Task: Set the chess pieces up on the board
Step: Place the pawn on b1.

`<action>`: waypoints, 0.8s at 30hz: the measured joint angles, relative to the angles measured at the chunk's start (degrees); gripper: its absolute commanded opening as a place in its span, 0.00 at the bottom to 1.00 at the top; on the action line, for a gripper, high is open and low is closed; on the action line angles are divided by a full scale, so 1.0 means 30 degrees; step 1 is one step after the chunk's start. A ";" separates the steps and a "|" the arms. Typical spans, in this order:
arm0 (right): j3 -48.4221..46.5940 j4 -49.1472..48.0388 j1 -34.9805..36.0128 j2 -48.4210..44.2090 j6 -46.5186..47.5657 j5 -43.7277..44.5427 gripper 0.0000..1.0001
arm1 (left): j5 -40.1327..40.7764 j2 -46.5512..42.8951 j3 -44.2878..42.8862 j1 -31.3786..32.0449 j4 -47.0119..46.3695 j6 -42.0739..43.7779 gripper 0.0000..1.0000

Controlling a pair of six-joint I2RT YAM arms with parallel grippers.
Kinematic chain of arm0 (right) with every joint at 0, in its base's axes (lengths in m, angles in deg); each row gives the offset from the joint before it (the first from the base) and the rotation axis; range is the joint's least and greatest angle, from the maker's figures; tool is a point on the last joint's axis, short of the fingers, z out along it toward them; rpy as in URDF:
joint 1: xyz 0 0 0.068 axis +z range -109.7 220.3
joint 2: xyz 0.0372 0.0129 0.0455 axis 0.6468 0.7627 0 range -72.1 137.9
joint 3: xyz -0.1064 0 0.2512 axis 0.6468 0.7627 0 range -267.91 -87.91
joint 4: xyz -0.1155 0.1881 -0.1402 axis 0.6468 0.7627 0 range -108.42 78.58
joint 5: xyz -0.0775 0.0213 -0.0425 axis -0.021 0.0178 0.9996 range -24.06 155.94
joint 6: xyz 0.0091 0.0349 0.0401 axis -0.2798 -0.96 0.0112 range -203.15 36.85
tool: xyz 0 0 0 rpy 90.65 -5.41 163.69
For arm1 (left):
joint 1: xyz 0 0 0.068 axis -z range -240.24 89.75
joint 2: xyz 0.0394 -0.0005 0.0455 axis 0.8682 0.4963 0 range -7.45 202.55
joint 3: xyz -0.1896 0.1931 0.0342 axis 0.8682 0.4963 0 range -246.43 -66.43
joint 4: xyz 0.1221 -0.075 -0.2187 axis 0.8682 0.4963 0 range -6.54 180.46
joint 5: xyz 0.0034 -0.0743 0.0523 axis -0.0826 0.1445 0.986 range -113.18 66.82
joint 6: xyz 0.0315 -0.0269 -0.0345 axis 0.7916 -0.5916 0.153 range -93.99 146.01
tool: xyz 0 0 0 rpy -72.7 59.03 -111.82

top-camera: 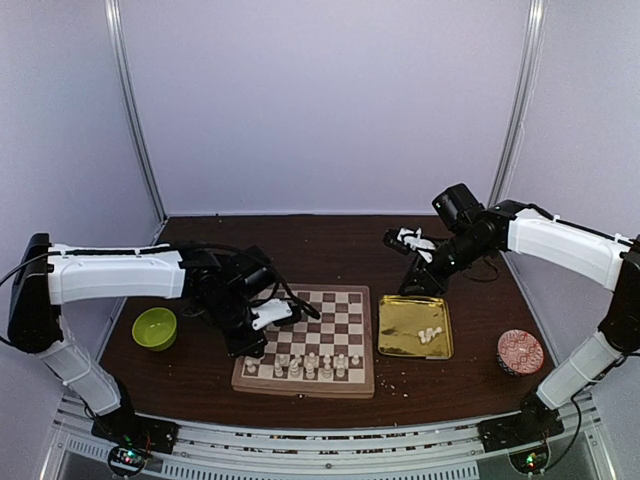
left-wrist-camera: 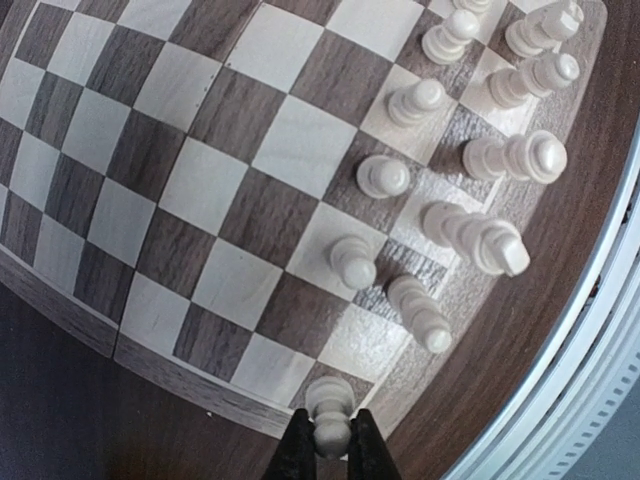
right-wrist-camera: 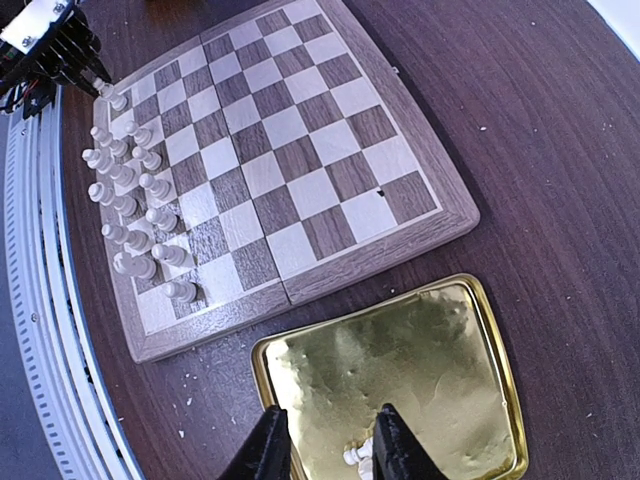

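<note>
The board lies at the table's middle and also shows in the left wrist view and the right wrist view. Several cream-white chess pieces stand in two rows along its near edge. My left gripper is shut on a pawn by its head, over the board's near-left corner square. My right gripper is open and empty above the gold tray. A few pieces lie in that tray.
A green bowl sits left of the board. A round red-patterned tin sits at the right. Pale crumbs lie on the table between board and tray. The metal table rail runs just past the board's near edge.
</note>
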 measured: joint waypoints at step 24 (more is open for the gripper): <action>0.0000 0.0102 0.0000 0.0335 0.0131 0.0000 0.28 | 0.0976 0.2783 -0.0342 0.0000 -0.1348 0.0379 0.11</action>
